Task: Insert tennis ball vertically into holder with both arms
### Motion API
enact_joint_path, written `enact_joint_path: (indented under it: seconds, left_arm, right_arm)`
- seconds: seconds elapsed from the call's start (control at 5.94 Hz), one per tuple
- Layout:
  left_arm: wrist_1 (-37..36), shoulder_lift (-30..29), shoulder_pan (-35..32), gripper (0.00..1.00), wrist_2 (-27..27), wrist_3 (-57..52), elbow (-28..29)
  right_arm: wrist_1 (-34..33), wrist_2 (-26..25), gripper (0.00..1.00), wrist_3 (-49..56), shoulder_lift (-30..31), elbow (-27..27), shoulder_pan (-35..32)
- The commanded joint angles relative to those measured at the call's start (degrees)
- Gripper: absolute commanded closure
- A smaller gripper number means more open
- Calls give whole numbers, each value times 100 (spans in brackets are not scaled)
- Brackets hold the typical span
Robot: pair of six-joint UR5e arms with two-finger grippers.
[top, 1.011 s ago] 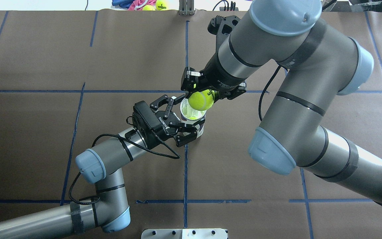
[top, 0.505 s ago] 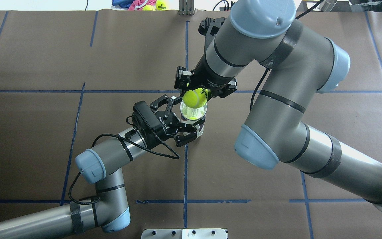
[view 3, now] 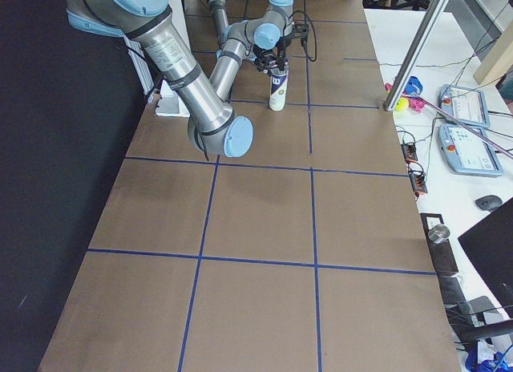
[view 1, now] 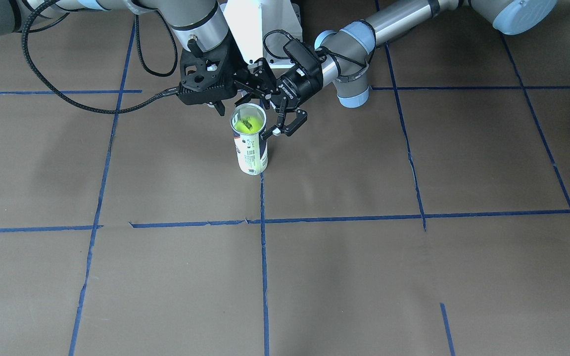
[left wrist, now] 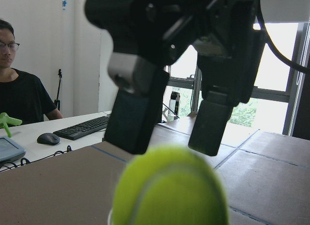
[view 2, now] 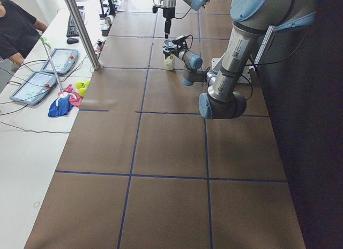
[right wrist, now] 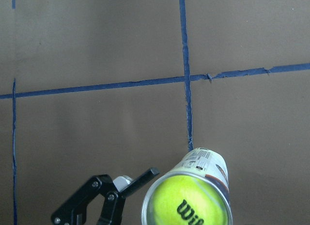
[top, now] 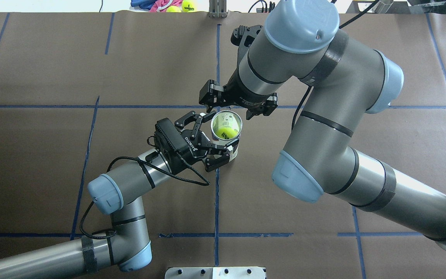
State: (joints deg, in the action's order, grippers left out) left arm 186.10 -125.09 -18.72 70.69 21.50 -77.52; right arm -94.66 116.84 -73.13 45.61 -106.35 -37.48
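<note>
The holder [top: 235, 149], a clear can with a white label, stands upright on the table. The yellow-green tennis ball [top: 226, 132] sits inside it, also seen from straight above as the tennis ball [right wrist: 188, 204] in the holder [right wrist: 213, 167]. My right gripper [top: 235, 102] hangs open just above the can's mouth, holding nothing; its two fingers [left wrist: 135, 116] show over the ball [left wrist: 169, 191]. My left gripper [top: 214, 135] is open beside the can, with fingers spread wider than it. One of those fingers [right wrist: 127, 185] reaches the can's side.
The brown table [top: 52, 69] carries blue tape lines. Two spare tennis balls [top: 182, 6] and a pink cloth lie past its far edge. A person sits at the side desk [view 2: 32, 82] with tablets and a keyboard. The white robot base [view 1: 260, 29] stands behind the can.
The right gripper slid left over the can and opened. The ball left its fingers and now sits inside the holder. The left arm kept still.
</note>
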Motion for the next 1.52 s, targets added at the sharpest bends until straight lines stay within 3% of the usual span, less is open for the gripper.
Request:
enact_joint_path:
  seconds: [0.0,0.34,0.67,1.01,1.18,1.35]
  left_arm:
    - [-4,-6,0,0,6,-6,-9]
    - [13,2,-9,0,6,3,-235]
    - [-30,29,-26,0,24,20,-796]
    - [-396,20,-270,0,15,64,-878]
    - [-591,37,-620,0,15,221,-1027]
    - [-1237,246,-1067,0,24,562,-1046]
  right_arm:
    - [0,-47,1,18,0,0,13]
    - [17,-38,1,44,-17,-17,-31]
    - [18,293,1,70,0,-43,-582]
    - [18,1354,1,951,716,-78,-1827]
    - [18,1490,1,1619,1121,-79,-2285]
    - [0,1483,1,2374,1430,-27,-2516]
